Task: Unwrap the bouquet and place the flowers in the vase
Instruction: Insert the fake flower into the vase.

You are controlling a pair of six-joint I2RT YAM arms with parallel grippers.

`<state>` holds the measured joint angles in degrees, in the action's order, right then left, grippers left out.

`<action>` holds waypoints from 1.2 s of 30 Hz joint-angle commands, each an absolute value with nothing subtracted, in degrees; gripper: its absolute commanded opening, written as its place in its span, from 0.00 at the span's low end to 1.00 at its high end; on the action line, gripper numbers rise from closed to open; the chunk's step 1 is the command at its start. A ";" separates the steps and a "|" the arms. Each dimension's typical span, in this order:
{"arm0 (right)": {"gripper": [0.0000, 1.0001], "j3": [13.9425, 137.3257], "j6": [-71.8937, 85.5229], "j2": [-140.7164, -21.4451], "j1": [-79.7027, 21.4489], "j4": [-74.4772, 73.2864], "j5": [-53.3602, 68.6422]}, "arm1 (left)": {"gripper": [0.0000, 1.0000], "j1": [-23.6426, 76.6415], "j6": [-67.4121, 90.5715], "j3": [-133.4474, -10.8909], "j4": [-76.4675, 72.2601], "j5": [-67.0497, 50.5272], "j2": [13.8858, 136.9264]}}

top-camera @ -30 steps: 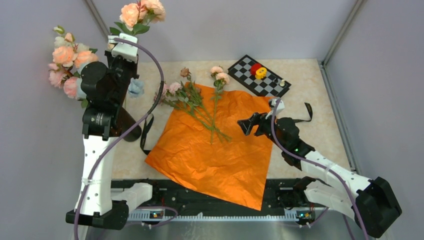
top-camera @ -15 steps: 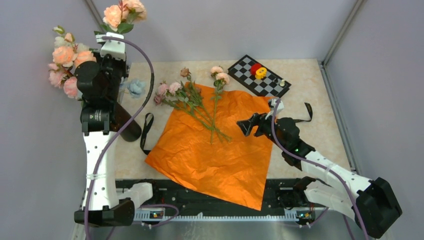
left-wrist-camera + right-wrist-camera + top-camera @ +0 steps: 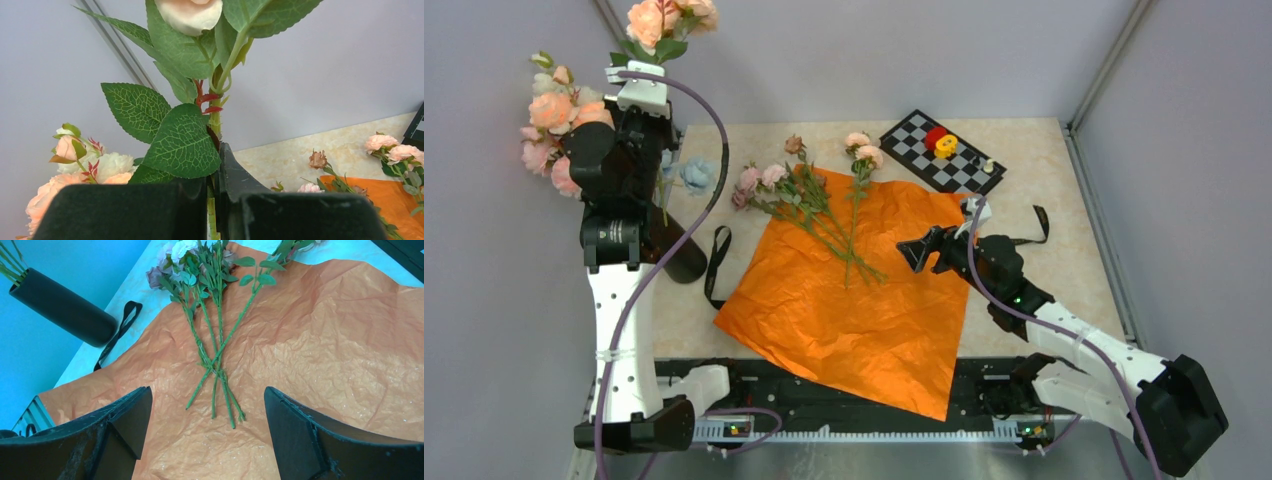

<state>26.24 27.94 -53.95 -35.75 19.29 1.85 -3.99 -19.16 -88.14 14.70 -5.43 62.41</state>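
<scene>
The orange paper [image 3: 864,300] lies spread flat on the table. Several thin-stemmed flowers [image 3: 809,205] rest on its upper part, blooms toward the far left. The black vase [image 3: 679,262] stands at the left behind my left arm, with pink and peach blooms [image 3: 554,125] rising from it. High above it, my left gripper [image 3: 646,68] is shut on a leafy stem [image 3: 214,200] topped by peach blooms [image 3: 659,18]. Over the paper's right side my right gripper [image 3: 207,415] hovers open, facing the stem ends [image 3: 215,390]. In the right wrist view the vase [image 3: 65,310] is at upper left.
A black ribbon [image 3: 716,265] lies between vase and paper, and another [image 3: 1036,225] lies by my right arm. A pale-blue bloom [image 3: 696,175] rises from the vase near the left arm. A chequered board [image 3: 944,150] with red and yellow pieces sits at the back right.
My left gripper has carried the peach-bloomed stem to the left, toward the blooms standing in the vase. The right arm has hardly moved.
</scene>
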 commanded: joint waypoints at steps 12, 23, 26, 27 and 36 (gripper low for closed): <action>0.83 26.19 28.37 -53.09 -35.16 22.21 3.07 | 0.00 -4.47 -18.96 -90.64 11.07 -7.58 62.76; 0.83 26.07 28.74 -53.38 -35.13 22.28 3.67 | 0.00 -5.89 -17.81 -83.36 9.67 -5.33 60.04; 0.83 26.21 28.71 -53.46 -35.16 22.26 3.93 | 0.00 -6.72 -17.07 -80.43 8.94 -5.00 58.69; 0.83 26.26 28.70 -53.54 -35.16 22.24 3.95 | 0.00 -7.03 -16.87 -79.57 8.70 -4.73 58.32; 0.83 26.80 28.78 -54.52 -35.16 22.67 4.97 | 0.00 -9.55 -14.69 -71.69 7.06 -3.69 55.72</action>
